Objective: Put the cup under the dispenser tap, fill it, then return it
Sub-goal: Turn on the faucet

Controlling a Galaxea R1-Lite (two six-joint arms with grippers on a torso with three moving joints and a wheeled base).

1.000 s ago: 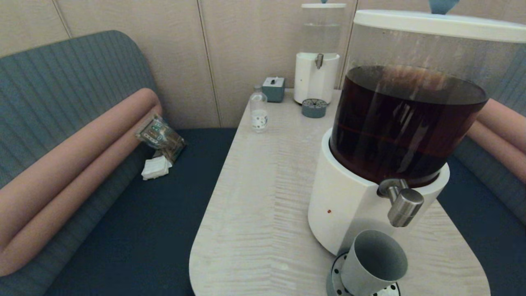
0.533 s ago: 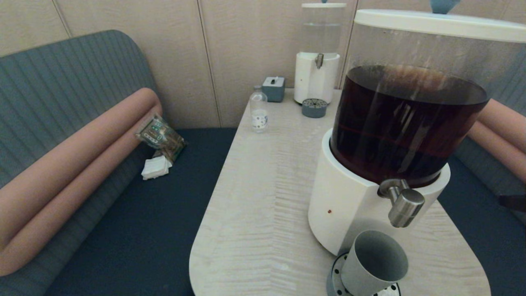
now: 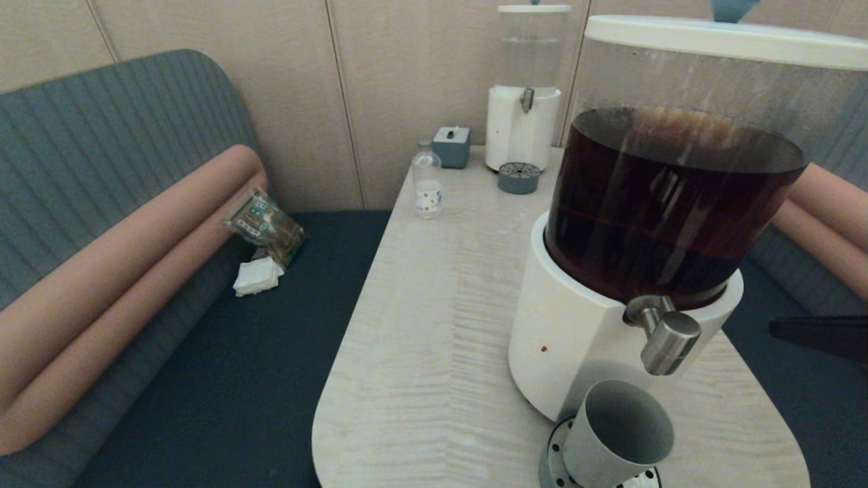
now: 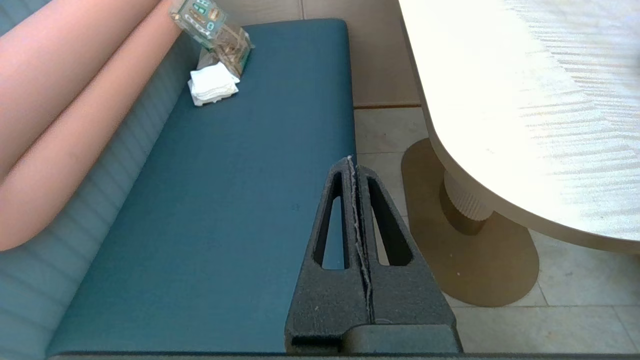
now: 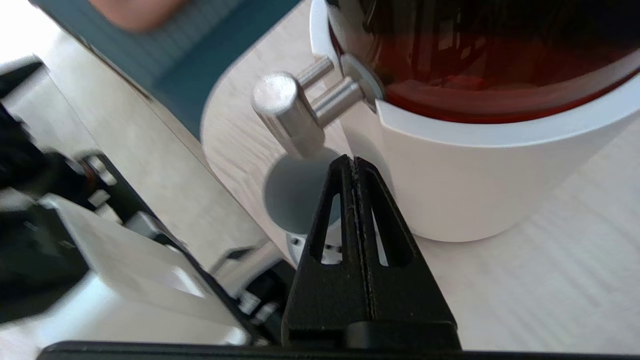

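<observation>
Right end effector (image 3: 780, 329) now nearer — fingers together, cup (image 3: 617, 434) empty under dispenser tap (image 3: 663, 333)

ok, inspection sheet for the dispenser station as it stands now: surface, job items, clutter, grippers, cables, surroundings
Surface: pale wood-grain table, rounded near end.
Job's things: grey cup upright on a perforated drip tray, below the dispenser tap; cup looks empty. Dispenser holds dark brown liquid.
Clutter: small clear bottle, grey box and second, clear-liquid dispenser at the far end.
Grippers: right gripper shut, empty, beside the tap and cup, touching neither. Left gripper shut, empty, parked over the bench seat.
Cables: nothing seen.
Surroundings: blue bench with snack packet and white napkins; beige panel wall.
</observation>
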